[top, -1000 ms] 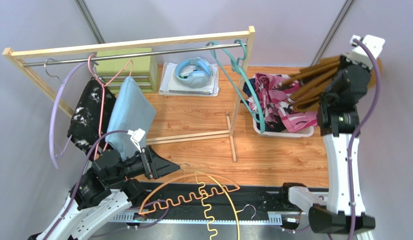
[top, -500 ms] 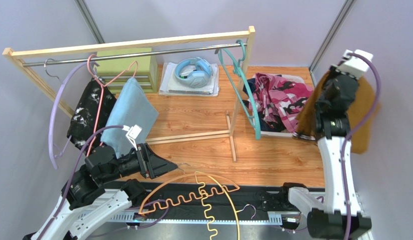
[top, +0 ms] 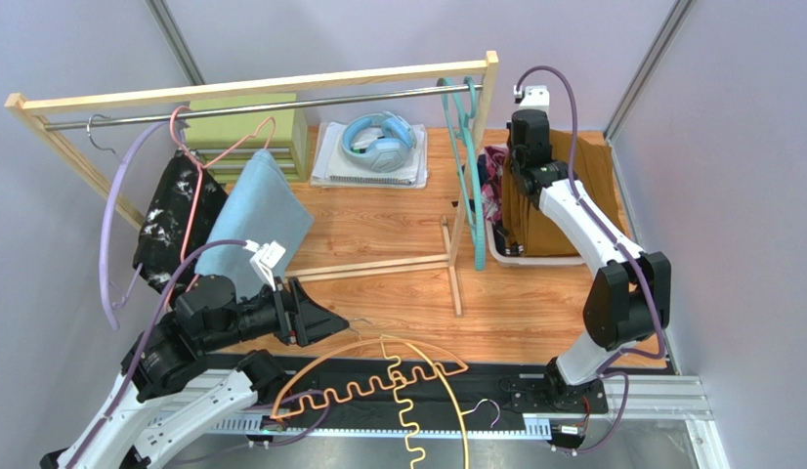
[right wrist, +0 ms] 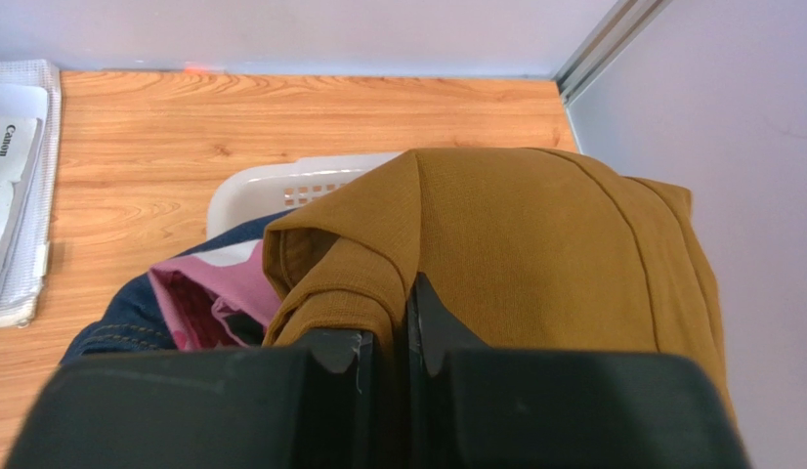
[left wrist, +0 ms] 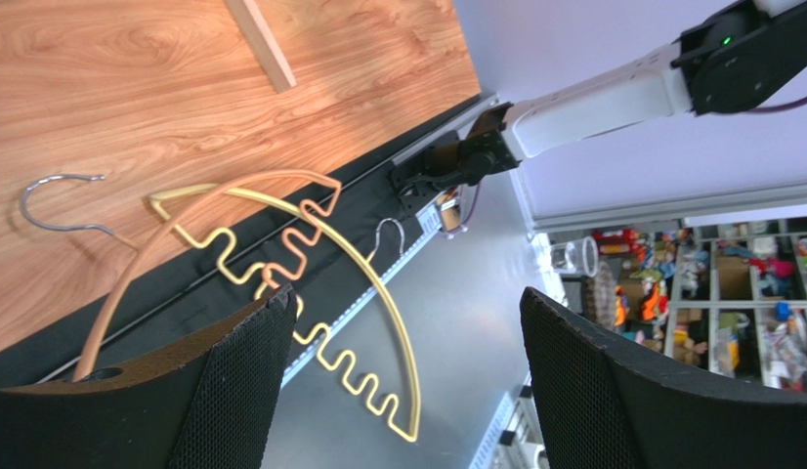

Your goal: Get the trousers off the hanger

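My right gripper (right wrist: 405, 322) is shut on a fold of the mustard-brown trousers (right wrist: 534, 244), which hang over the white basket (top: 534, 260) at the back right. Pink floral trousers (right wrist: 222, 293) and dark navy trousers (right wrist: 114, 318) lie in that basket. Light blue trousers (top: 256, 220) hang on a pink hanger (top: 222, 147) at the rail's left end, beside black speckled trousers (top: 173, 225). My left gripper (left wrist: 407, 303) stands open with nothing between its fingers, above the orange hanger (top: 378, 357) and yellow hanger (top: 417, 420) at the near edge.
A wooden rack (top: 251, 88) spans the back. An empty teal hanger (top: 471, 166) hangs at its right end, a purple hanger (top: 109, 225) holding the black speckled trousers at its left. Behind it are a green drawer box (top: 246, 127) and blue headphones (top: 378, 137) on notebooks. Walls stand close on both sides.
My right arm has swung left from the right wall, carrying the mustard-brown trousers over the basket. The teal hanger has swung back towards the rack post. The left arm has hardly moved.
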`<action>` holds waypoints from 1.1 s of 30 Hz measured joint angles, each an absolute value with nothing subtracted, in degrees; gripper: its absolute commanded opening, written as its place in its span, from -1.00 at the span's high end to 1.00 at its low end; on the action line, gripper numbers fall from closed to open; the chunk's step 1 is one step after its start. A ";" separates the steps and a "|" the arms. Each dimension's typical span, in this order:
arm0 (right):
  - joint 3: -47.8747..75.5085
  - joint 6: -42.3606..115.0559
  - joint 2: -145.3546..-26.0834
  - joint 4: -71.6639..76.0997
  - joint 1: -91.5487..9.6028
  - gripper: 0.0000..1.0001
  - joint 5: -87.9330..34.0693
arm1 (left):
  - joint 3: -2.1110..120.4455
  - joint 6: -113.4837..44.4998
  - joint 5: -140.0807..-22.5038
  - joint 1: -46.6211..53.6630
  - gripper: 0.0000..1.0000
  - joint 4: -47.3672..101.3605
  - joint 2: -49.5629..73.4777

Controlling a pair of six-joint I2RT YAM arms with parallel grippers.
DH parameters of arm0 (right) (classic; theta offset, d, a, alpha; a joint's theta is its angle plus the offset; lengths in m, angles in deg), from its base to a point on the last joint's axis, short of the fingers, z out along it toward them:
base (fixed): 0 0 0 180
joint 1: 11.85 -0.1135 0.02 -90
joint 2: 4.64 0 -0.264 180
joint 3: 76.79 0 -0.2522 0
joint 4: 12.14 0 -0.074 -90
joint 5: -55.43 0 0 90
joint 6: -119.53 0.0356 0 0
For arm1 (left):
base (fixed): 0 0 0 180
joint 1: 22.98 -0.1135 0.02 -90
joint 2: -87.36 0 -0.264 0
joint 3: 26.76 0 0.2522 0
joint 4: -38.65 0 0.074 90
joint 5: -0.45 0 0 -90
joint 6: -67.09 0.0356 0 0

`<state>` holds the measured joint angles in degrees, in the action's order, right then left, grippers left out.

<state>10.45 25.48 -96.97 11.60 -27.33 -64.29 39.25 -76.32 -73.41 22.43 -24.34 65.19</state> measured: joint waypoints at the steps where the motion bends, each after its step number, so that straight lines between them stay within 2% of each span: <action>1: 9.07 26.44 -97.67 13.24 -27.53 0.41 -64.70 | 39.31 -75.77 -73.43 22.43 -0.78 -24.65 65.04; 2: 7.28 27.69 -98.59 15.51 -27.59 0.31 -65.14 | 39.51 -74.88 -73.57 22.43 -0.78 -25.52 64.84; 3: 5.90 29.15 -99.27 17.57 -27.62 0.06 -65.56 | 39.84 -73.89 -73.70 22.43 -0.78 -26.48 64.58; 5: 4.13 31.82 -99.79 22.00 -27.57 -0.06 -66.23 | 40.71 -71.88 -74.24 22.43 -0.78 -28.69 63.77; 6: 3.70 33.59 -99.66 25.15 -27.57 -0.24 -66.71 | 41.15 -70.86 -74.64 22.43 -0.78 -29.80 63.27; 8: 3.61 36.63 -98.57 29.79 -27.57 -0.34 -67.19 | 41.56 -69.26 -75.12 22.43 -0.78 -31.12 62.52; 9: 3.63 38.16 -97.65 32.67 -27.57 -0.49 -67.19 | 41.59 -68.71 -75.23 22.43 -0.78 -31.47 62.41; 12: 4.83 42.64 -91.86 39.84 -27.55 -0.61 -67.11 | 41.61 -67.56 -75.66 22.43 -0.77 -31.95 62.44; 18: 6.89 50.85 -71.66 52.04 -27.53 -0.58 -63.22 | 41.94 -66.24 -75.73 22.43 -0.72 -31.97 62.46; 23: 11.54 57.02 -55.51 61.08 -27.62 -0.50 -53.32 | 41.96 -66.11 -77.22 22.43 -0.72 -32.95 62.46; 26: 17.18 59.77 -49.91 65.08 -29.47 -0.43 -47.41 | 41.98 -66.00 -79.07 22.43 -0.73 -34.39 62.44; 30: 30.69 64.78 -46.31 67.64 -37.43 -0.40 -39.09 | 41.59 -65.59 -80.73 22.43 -0.72 -36.58 61.23; 33: 41.77 71.07 -45.35 65.37 -49.87 -0.36 -35.68 | 39.66 -65.59 -80.93 22.43 -0.69 -36.73 59.48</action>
<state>41.77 71.07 -45.35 65.37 -49.87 -35.68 39.66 -65.59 -80.93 22.43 -36.73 59.48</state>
